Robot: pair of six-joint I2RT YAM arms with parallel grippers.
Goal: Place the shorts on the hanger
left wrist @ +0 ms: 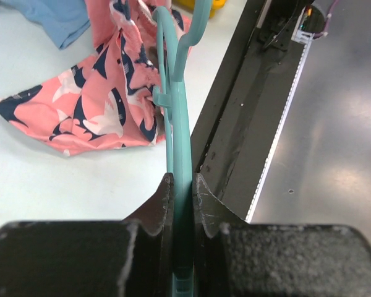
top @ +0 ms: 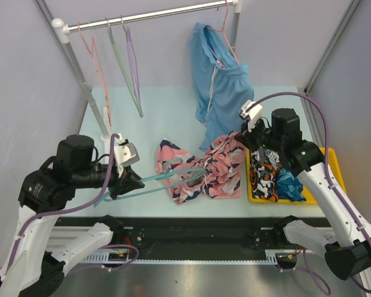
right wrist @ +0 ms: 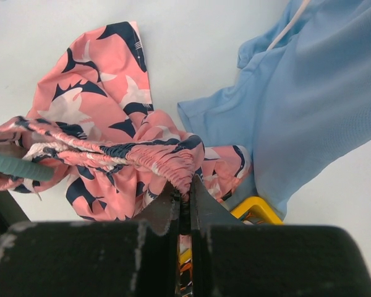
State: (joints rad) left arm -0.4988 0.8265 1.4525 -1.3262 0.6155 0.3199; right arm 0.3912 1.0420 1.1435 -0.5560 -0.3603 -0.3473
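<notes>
The pink shorts (top: 217, 168) with navy and white print lie crumpled on the table's middle. One arm of the teal hanger (top: 164, 178) runs into their folds. My left gripper (top: 135, 183) is shut on the hanger's other end and holds it nearly level; in the left wrist view the hanger (left wrist: 180, 142) passes between the fingers of the left gripper (left wrist: 182, 183) toward the shorts (left wrist: 93, 111). My right gripper (top: 244, 140) is shut on the elastic waistband and lifts it; in the right wrist view the shorts (right wrist: 105, 124) bunch at the right gripper (right wrist: 184, 189), and the hanger (right wrist: 12, 164) shows at the left.
Light-blue shorts (top: 219, 86) hang from the rail (top: 167, 13) down to the table, just behind my right gripper. Pink, pale green and purple hangers (top: 127, 62) hang on the rail's left. A yellow tray (top: 331, 162) of patterned clothes (top: 266, 176) sits at the right.
</notes>
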